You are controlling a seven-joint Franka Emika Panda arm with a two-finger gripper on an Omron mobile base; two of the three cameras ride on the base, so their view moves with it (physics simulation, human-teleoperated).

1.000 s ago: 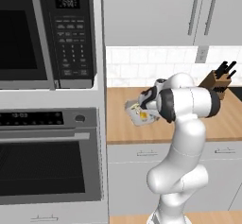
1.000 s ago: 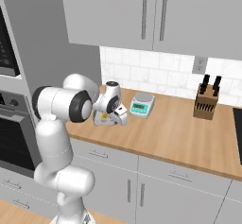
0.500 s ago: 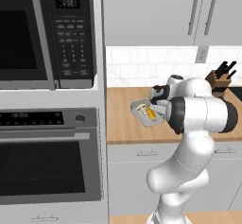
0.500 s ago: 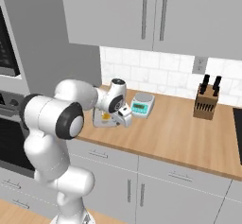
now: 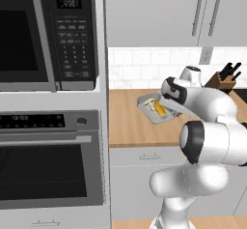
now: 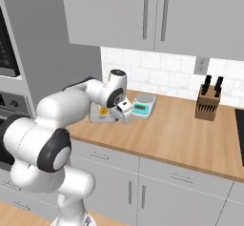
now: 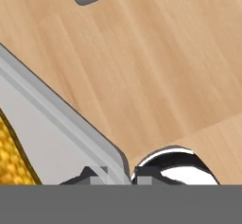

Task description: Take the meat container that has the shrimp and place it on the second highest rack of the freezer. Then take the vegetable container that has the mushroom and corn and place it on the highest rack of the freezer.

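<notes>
My gripper (image 6: 123, 118) is clamped on the rim of the shallow grey vegetable container holding yellow corn (image 5: 155, 108), just left of the white kitchen scale (image 6: 142, 106); next: lift clear, carry to freezer's highest rack

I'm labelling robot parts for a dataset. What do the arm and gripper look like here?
The arm is glossy white with rounded, bulbous links and dark grey to black bands at the joints. The gripper is a white boxy hand with small dark finger tips. No cables or markings are visible.
</notes>
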